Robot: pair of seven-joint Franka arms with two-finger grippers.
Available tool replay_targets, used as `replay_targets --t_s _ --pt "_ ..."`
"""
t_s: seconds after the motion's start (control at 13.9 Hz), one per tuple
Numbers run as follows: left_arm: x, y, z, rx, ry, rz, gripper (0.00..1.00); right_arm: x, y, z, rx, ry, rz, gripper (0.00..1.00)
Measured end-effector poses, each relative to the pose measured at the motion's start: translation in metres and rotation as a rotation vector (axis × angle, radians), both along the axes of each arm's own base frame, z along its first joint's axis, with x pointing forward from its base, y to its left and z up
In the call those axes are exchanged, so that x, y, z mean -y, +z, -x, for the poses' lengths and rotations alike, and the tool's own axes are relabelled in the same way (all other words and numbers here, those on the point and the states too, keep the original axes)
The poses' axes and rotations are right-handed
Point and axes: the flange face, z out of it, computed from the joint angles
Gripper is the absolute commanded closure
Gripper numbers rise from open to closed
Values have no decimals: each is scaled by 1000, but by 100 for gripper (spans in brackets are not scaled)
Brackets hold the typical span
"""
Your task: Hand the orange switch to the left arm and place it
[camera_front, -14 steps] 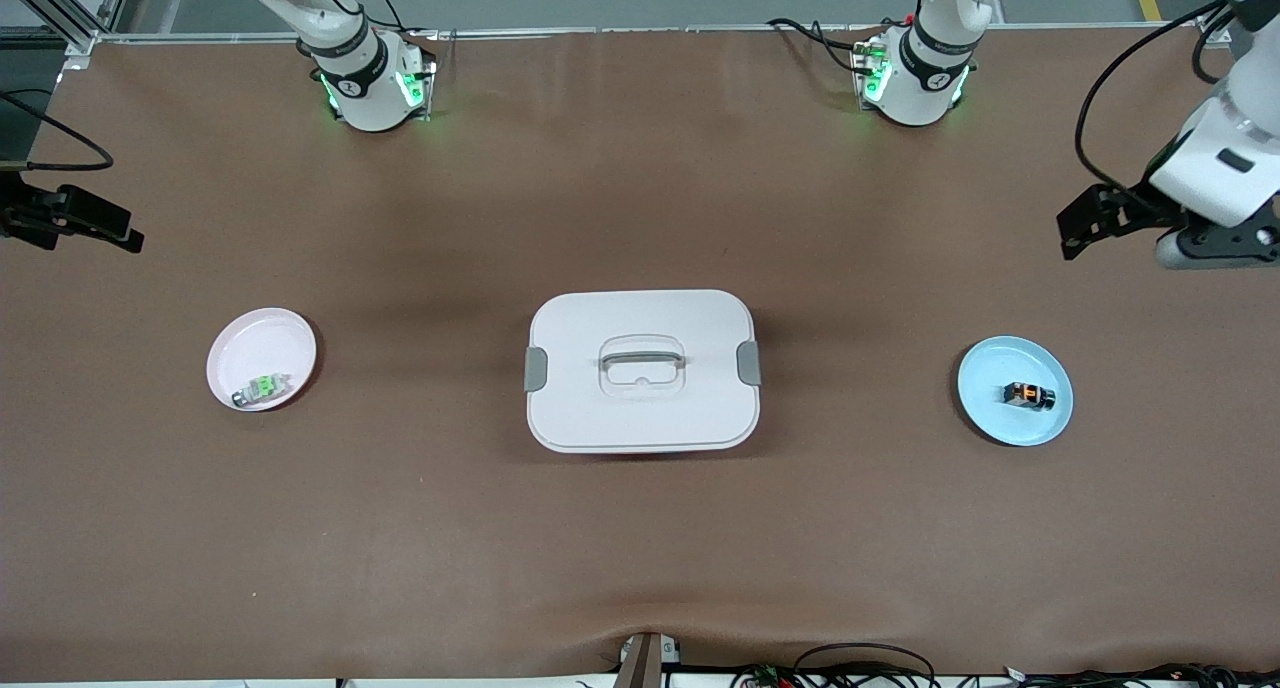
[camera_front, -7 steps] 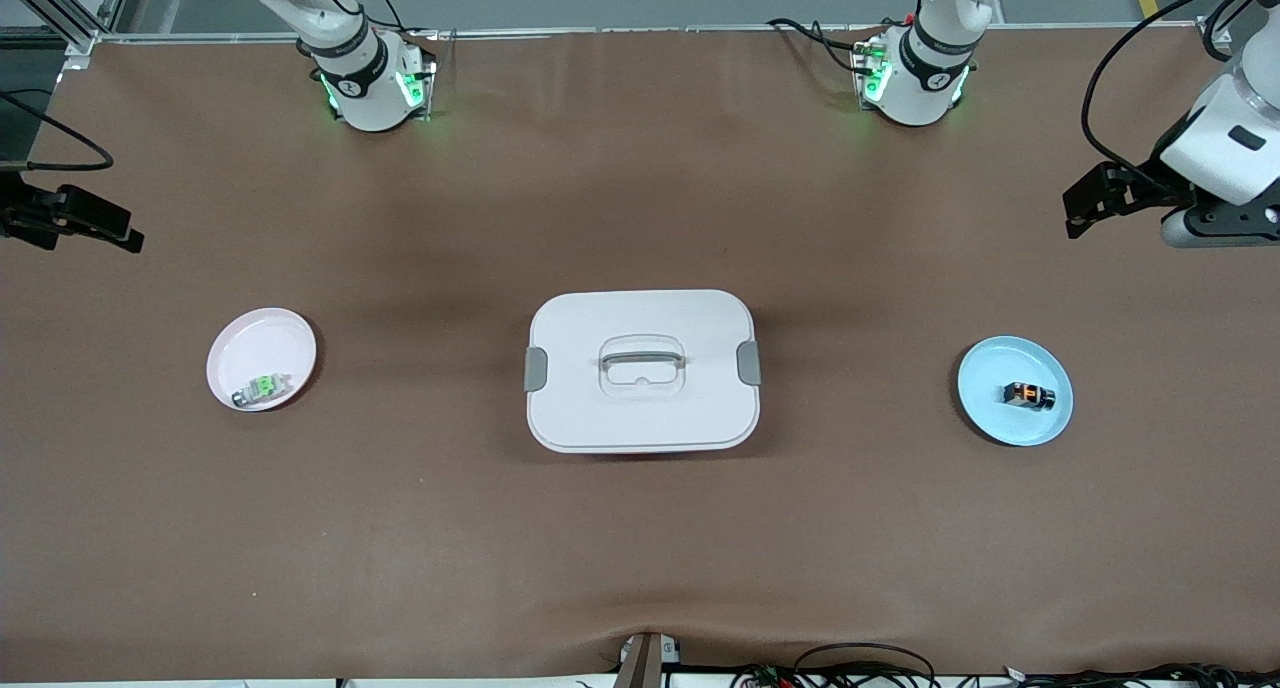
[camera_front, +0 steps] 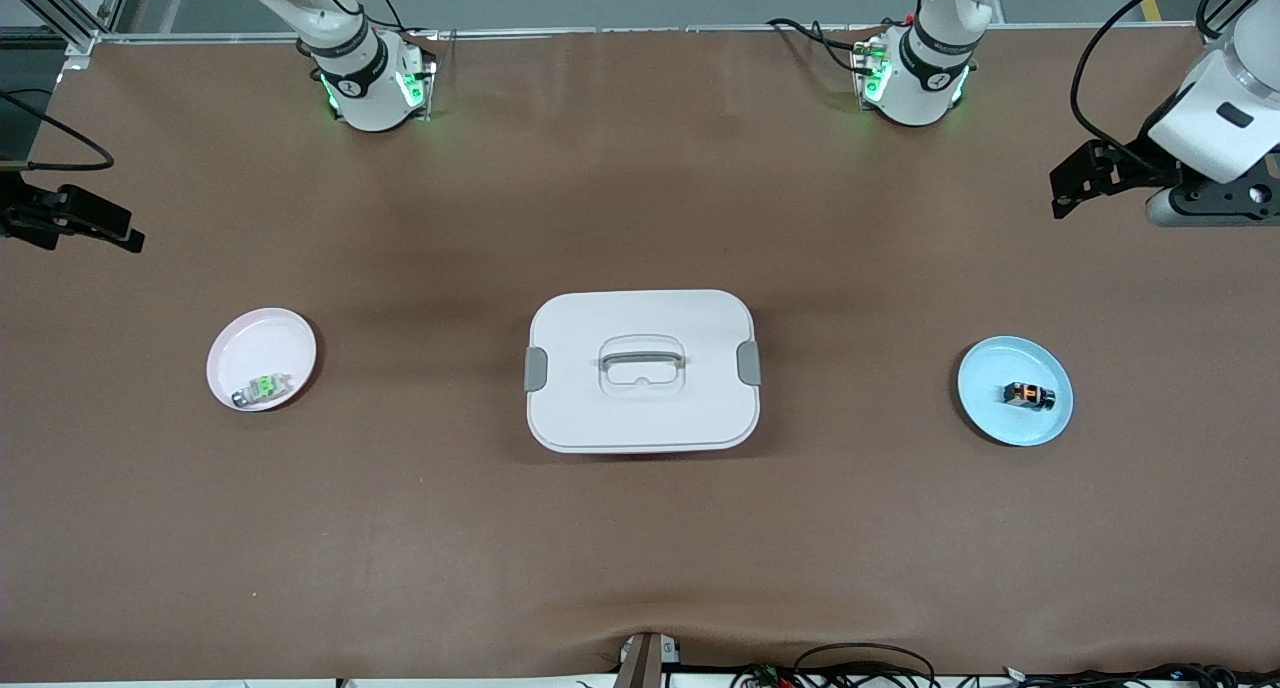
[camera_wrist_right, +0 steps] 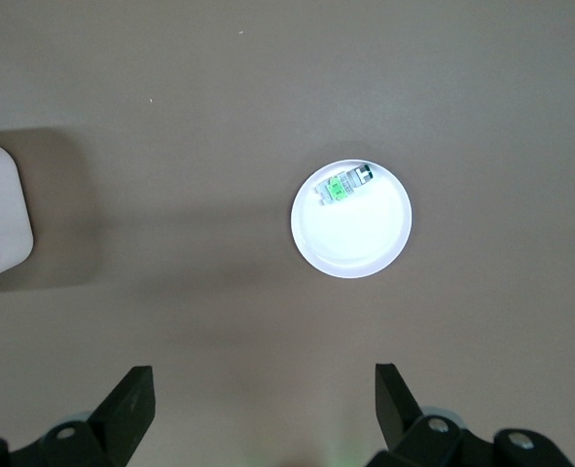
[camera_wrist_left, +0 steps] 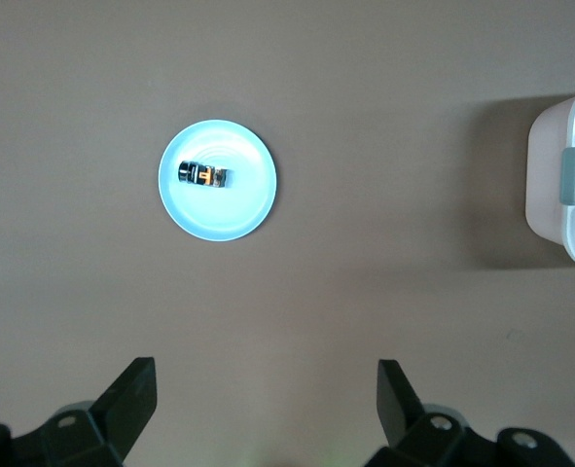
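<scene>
While both of our arms hang up in the air with nothing in their grasp, the tiny black blocky orange switch with its orange centre lies on a small round pale-blue plate toward the left arm's end of the brown worktop. In the left wrist view we see the same switch resting on that plate, off its centre, with the two black fingers of our left gripper spread wide and holding nothing. From the front, that left gripper hovers over bare worktop at the left arm's end, well apart from the plate.

We find the large white rounded-rectangular plastic box, with grey side latches and a recessed grey top handle, in the middle of the worktop, between the two plates and well apart from each. Its corner shows at the edge of both wrist views.

Toward the right arm's end sits a small round pale-pink plate carrying a small green-and-grey component near its rim. Our right gripper is over bare worktop near that plate, its black fingers likewise spread wide and empty; from the front only its dark tip shows at the picture's edge.
</scene>
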Motion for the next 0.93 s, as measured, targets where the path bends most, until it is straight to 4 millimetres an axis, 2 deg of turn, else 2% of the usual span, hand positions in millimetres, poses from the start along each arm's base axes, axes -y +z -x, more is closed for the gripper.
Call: replay_targets --t_s 0.57,0.93 --pt "-18 -1 0 -14 33 -1 0 -1 0 0 -1 1 0 0" --pt "-18 -2 0 -16 33 -1 0 -4 0 0 -1 7 0 0"
